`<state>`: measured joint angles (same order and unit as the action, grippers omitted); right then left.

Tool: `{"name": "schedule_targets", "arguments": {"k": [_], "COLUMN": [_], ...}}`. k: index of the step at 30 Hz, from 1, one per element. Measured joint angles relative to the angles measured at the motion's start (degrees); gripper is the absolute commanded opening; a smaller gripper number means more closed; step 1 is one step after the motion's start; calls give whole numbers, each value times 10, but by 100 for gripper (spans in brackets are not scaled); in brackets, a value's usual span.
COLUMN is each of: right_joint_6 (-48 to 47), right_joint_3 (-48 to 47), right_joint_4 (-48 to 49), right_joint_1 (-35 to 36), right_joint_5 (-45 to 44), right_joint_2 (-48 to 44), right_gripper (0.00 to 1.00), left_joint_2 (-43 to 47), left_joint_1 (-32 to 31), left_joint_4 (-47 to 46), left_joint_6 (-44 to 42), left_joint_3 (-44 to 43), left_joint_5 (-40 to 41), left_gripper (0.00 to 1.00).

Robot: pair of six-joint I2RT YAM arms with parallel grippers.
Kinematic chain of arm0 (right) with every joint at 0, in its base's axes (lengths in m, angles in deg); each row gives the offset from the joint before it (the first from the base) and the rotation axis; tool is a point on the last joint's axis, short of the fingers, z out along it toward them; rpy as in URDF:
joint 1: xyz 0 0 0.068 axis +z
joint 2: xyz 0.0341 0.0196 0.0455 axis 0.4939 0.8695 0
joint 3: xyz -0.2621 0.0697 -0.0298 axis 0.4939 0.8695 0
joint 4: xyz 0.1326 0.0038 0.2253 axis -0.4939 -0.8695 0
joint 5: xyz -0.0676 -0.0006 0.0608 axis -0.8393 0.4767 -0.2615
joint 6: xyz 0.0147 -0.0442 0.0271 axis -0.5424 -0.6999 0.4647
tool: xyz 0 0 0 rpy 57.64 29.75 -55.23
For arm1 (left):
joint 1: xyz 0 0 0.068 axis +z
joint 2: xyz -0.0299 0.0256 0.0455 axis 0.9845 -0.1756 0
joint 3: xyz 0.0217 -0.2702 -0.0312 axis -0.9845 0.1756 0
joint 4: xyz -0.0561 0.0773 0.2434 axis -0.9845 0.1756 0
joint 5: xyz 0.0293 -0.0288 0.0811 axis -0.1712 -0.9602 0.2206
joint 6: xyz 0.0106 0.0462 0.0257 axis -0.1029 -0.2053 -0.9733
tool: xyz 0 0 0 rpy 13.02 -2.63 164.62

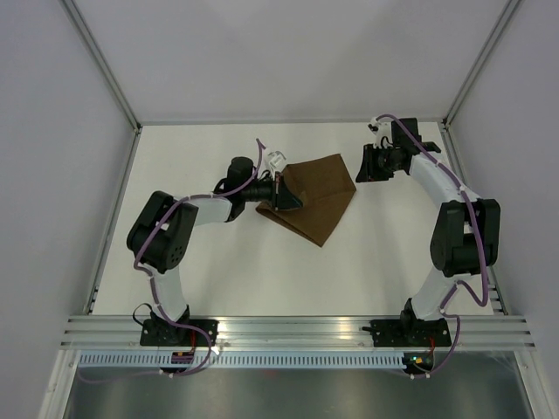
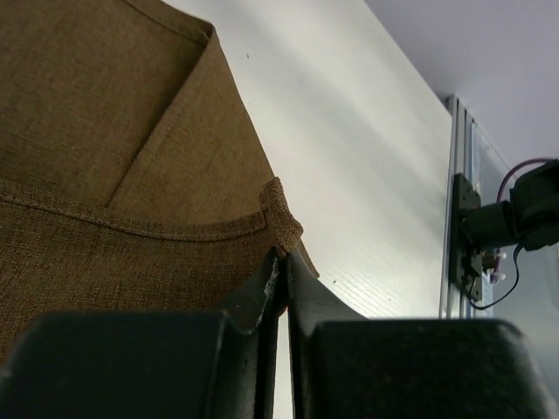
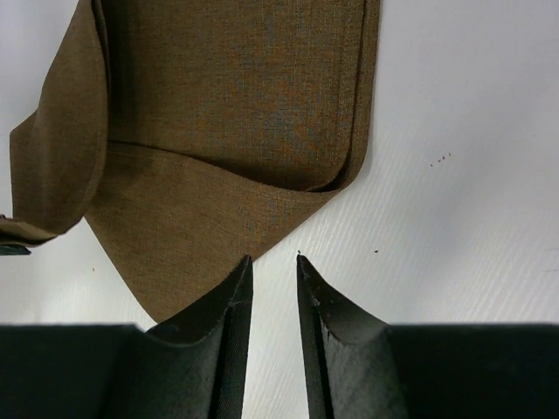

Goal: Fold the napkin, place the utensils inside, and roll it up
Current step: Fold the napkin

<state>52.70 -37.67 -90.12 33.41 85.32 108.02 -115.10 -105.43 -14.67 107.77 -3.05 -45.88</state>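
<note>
Pinched tight at the bottom of its wrist view, the left gripper (image 2: 281, 266) holds a hemmed corner of the napkin (image 2: 113, 131). A small tab of brown cloth stands just above the closed jaws. Beyond it the cloth lies in layers, one stitched edge crossing over another and a fold running away toward the top of the view.

Seen from above, the left gripper (image 1: 278, 194) sits at the left edge of the folded napkin (image 1: 316, 199), which rests on the white table (image 1: 218, 262) between the two arms.

The right gripper (image 1: 364, 164) is just off the cloth's far right corner and apart from it. In its wrist view the right gripper (image 3: 272, 266) has its fingers only a narrow gap apart, with bare table showing between them. The napkin (image 3: 236, 105) spreads ahead of it. An upper folded layer ends in a rounded corner, a lower layer tapers to a point beside the left-hand finger, and one side is turned up at the left.
</note>
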Motion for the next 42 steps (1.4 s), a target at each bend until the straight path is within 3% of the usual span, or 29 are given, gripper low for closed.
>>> {"name": "schedule_targets", "arguments": {"k": [11,18,23,42], "right_joint_6": [-3,-5,-8,-9], "right_joint_3": [0,0,0,0], "right_joint_4": [0,0,0,0], "right_joint_1": [9,11,12,20], "right_joint_5": [-9,-13,-15,-17], "right_joint_2": [10,14,15,15], "right_gripper": [32,32,32,32], "left_joint_2": [-9,-23,-29,-44], "left_joint_1": [-43,-68,-81,-111], "left_joint_4": [98,123,126,122], "left_joint_6": [-95,-117,-122,-128], "left_joint_3": [-3,-3,-3,-7], "left_joint_5": [28,61,76,103], "left_gripper": [12,35,43,49]}}
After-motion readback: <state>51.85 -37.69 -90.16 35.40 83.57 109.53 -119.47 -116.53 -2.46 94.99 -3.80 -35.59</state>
